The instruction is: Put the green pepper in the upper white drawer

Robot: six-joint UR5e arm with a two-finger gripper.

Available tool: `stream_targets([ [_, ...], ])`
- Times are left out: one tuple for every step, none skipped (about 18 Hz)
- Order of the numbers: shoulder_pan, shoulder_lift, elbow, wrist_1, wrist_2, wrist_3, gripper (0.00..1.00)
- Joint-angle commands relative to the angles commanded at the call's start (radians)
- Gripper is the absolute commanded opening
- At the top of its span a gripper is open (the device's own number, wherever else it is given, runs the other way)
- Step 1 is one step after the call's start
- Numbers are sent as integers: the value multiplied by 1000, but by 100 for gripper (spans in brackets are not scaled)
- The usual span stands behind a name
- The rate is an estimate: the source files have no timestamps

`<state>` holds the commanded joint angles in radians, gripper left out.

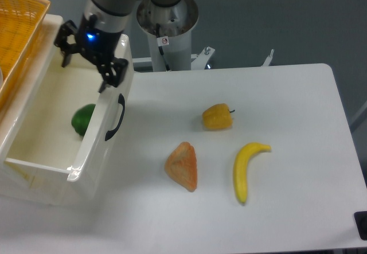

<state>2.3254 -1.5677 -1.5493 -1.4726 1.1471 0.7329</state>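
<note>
Above the upper white drawer [86, 156], the hand [86, 65] hangs spread and empty, green pepper [84, 118] lying inside.

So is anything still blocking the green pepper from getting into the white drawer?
Nothing visible does. The green pepper already lies inside the upper white drawer, against its front wall. The gripper hangs above the drawer, holding nothing.

Bright even overhead light, soft shadows, mild glare on table [287, 93], slight blur.
</note>
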Motion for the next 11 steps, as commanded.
stream_targets([
  [8,2,2,0,31,37,100],
  [11,2,0,0,60,65,100],
  [12,3,2,2,87,75,100],
  [15,3,5,5,112,83,100],
  [22,3,6,8,135,97,100],
  [25,3,5,6,160,115,100],
  [26,3,3,6,183,141,100],
  [26,2,-1,6,212,172,100],
  [26,-2,-5,5,241,207,100],
  [26,-5,-11,5,270,229,100],
  [25,-8,-20,6,298,235,100],
])
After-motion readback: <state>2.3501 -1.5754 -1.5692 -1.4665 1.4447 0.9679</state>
